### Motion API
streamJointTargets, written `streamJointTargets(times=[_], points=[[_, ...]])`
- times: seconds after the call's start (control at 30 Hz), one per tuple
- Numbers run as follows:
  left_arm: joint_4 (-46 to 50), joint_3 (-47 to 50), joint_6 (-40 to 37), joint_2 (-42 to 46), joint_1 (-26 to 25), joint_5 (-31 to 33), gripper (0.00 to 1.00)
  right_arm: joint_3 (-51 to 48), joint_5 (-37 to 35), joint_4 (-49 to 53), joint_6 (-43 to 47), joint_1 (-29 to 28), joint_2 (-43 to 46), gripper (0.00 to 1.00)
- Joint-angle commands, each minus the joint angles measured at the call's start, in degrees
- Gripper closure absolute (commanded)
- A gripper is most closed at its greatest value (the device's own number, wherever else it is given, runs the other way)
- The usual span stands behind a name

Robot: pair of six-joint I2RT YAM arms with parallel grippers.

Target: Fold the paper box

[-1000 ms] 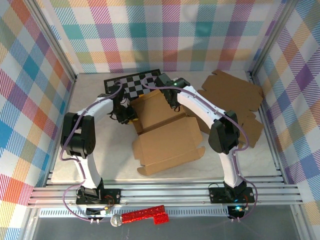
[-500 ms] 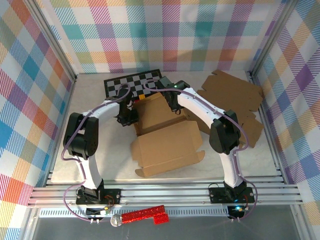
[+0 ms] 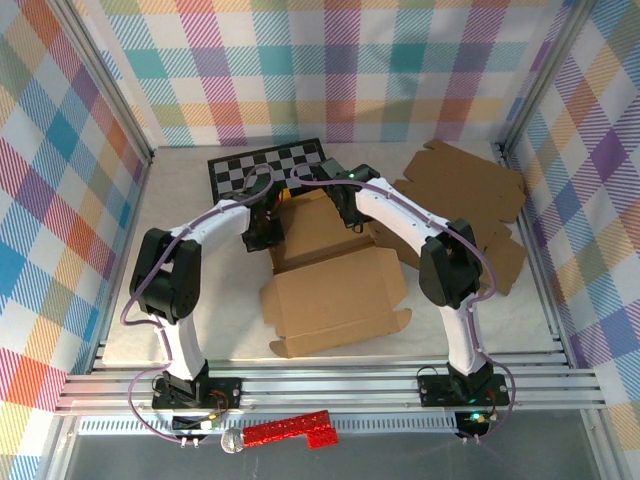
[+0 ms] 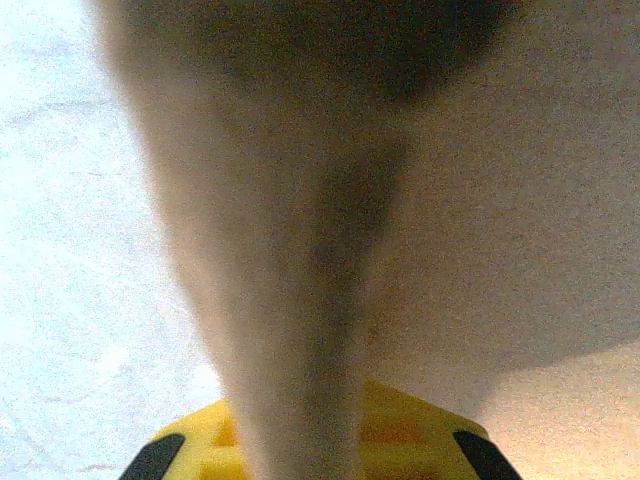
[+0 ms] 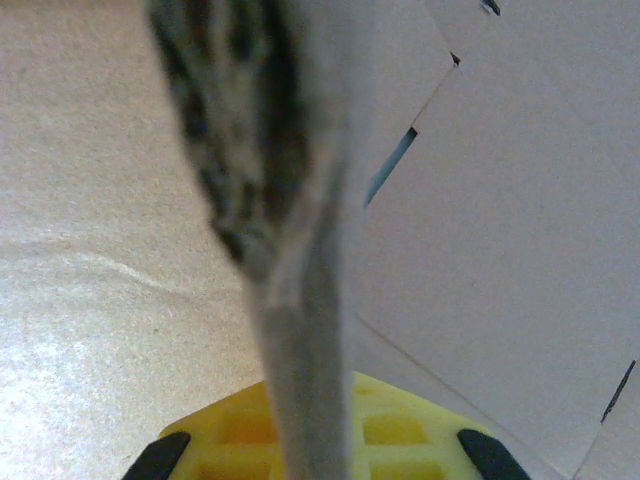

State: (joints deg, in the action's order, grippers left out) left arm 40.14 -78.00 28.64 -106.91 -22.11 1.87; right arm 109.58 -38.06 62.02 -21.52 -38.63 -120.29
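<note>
The paper box is brown cardboard, half formed, in the middle of the table with its wide lid flap lying toward the near side. My left gripper is at the box's far left wall, shut on that wall; in the left wrist view the blurred cardboard edge runs up from between the jaws. My right gripper is at the far right wall and is shut on it. In the right wrist view that wall's edge rises from the jaws, with flat cardboard to its right.
A black-and-white checkerboard lies at the back left. Flat cardboard blanks are stacked at the back right, reaching to the right wall. A red glittery piece lies outside the near rail. Plaid walls enclose the table.
My left gripper has shut on the box's left wall. The box has shifted slightly. The right gripper has kept its grip.
</note>
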Motion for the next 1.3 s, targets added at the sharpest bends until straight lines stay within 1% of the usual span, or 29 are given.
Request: streamJointTargets(times=[0.0, 0.2, 0.33, 0.47, 0.53, 0.73, 0.87, 0.97, 1.2, 1.27], points=[[5.17, -4.49, -1.63, -0.7, -1.36, 0.67, 0.94, 0.46, 2.35, 2.4, -3.18, -0.35, -0.66, 1.0], [7.56, -8.39, -3.13, -3.07, -1.52, 0.51, 0.95, 2.16, 2.58, 5.7, -5.91, -0.39, -3.56, 1.0], [7.63, -10.22, -3.27, -3.69, -1.62, 0.54, 1.0, 3.68, 3.68, 6.63, -6.57, 0.43, -5.82, 1.0], [8.13, -12.63, -3.47, -4.39, -1.71, 0.24, 1.0, 6.04, 6.04, 7.88, -7.17, 1.88, -7.91, 1.0], [8.11, -13.13, -3.65, -4.4, -1.79, 0.41, 1.0, 6.96, 6.49, 7.94, -6.93, 2.31, -8.43, 1.0], [8.65, -14.02, -5.15, -4.44, -2.13, 1.09, 1.0, 8.25, 10.82, 8.06, -6.13, 3.46, -9.88, 1.0], [9.72, -14.63, -6.99, -4.37, -2.65, 2.45, 1.0, 7.44, 10.82, 6.98, -5.26, 4.21, -8.89, 1.0], [10.26, -14.98, -7.98, -4.2, -2.93, 3.25, 1.0, 6.39, 11.75, 5.1, -4.36, 5.26, -7.38, 0.94], [11.1, -15.87, -9.2, -4.77, -3.2, 3.66, 1.0, 5.38, 15.97, 0.46, -0.17, 6.55, -4.82, 0.74], [11.23, -16.04, -9.33, -4.95, -3.2, 3.62, 1.0, 5.3, 16.1, -0.04, 0.23, 6.55, -4.69, 0.73]])
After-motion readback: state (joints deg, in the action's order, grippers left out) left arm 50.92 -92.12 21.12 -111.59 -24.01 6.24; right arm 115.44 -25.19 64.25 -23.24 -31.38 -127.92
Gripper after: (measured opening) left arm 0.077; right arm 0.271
